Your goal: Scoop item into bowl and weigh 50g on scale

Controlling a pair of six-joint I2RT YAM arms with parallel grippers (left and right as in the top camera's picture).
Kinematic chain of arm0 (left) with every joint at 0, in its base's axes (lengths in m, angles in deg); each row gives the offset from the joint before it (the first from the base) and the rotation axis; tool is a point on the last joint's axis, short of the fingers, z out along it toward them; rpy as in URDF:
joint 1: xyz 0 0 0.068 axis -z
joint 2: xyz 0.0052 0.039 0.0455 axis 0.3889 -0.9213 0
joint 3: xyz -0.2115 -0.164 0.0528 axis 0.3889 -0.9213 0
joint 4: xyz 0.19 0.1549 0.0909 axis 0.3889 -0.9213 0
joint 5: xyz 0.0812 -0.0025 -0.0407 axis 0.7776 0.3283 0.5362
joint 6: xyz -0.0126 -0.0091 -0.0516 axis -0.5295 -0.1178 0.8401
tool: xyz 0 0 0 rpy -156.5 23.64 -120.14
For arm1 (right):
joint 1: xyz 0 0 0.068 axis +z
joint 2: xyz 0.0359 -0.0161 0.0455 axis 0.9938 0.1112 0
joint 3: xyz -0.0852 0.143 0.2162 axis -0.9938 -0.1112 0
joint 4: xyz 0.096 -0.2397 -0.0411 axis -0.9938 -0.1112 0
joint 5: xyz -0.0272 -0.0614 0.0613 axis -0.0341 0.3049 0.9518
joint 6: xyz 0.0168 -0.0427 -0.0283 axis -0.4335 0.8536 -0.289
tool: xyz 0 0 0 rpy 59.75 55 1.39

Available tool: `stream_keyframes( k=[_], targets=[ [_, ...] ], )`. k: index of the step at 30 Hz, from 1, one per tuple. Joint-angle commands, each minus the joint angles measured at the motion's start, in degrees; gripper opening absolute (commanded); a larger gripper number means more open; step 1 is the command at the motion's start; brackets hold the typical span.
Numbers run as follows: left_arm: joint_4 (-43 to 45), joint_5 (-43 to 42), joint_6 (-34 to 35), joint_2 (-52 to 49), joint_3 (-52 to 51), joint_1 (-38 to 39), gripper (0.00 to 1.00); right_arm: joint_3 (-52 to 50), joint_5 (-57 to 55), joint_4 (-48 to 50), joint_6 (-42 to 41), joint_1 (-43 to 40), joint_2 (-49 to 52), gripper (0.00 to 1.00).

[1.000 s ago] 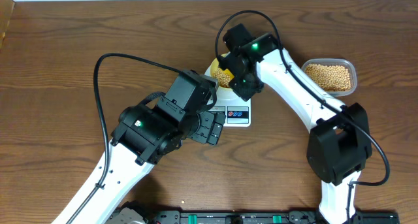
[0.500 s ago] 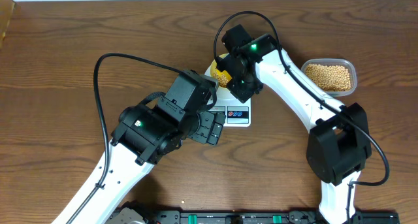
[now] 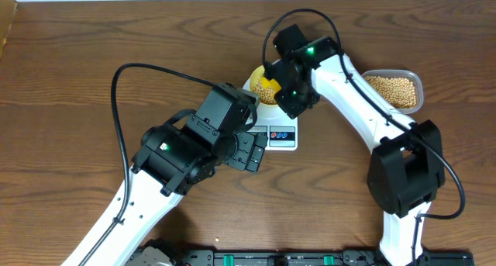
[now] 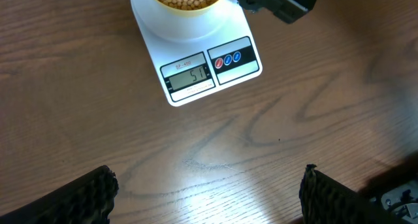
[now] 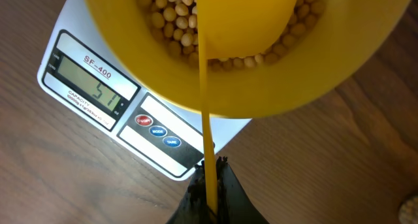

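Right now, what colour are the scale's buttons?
One red and two blue buttons; the right wrist view shows them best.

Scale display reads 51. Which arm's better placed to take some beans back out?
Right. The right gripper is shut on the bright yellow plastic scoop, over the small round yellow bowl of tan beans on the white digital scale. The left gripper is open, empty, short of it.
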Motion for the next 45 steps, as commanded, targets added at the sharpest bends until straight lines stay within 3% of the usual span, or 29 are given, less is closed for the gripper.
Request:
stream_keyframes(
  k=[1,31,45],
  targets=[
    [-0.15,-0.07,-1.2,0.72,1.86,-0.24,0.92,-0.17,2.95,-0.04,-0.94,-1.22,0.46,0.01],
    [-0.15,-0.07,-1.2,0.72,1.86,-0.24,0.92,0.09,15.56,-1.79,2.25,-6.23,0.42,0.01],
    [-0.15,-0.07,-1.2,0.72,1.86,-0.24,0.92,7.06,15.98,-5.9,4.2,-6.4,0.37,0.01]
  ],
)
